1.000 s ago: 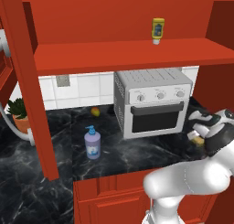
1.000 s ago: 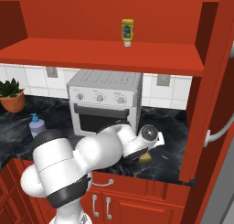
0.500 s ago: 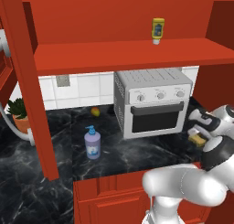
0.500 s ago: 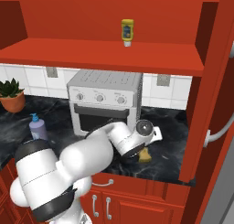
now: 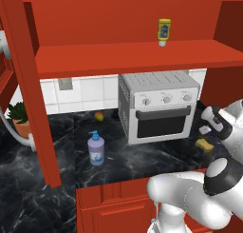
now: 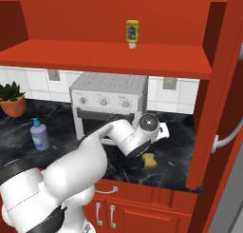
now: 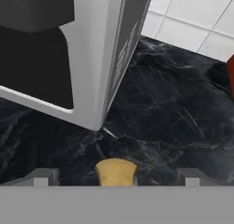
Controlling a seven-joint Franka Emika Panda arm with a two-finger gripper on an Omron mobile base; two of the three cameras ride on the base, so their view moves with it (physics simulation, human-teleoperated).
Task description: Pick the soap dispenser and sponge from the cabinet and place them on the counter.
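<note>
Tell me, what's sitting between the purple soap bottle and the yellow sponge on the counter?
The toaster oven stands between the soap bottle and the sponge; the left base view shows it.

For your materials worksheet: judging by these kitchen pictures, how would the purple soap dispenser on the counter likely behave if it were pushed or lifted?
The soap dispenser stands upright, taller than it is wide, so a push near its blue pump would probably tip it. Its smooth-looking body may be slippery to hold. It sits on the flat counter, so it would likely slide if pushed low.
</note>
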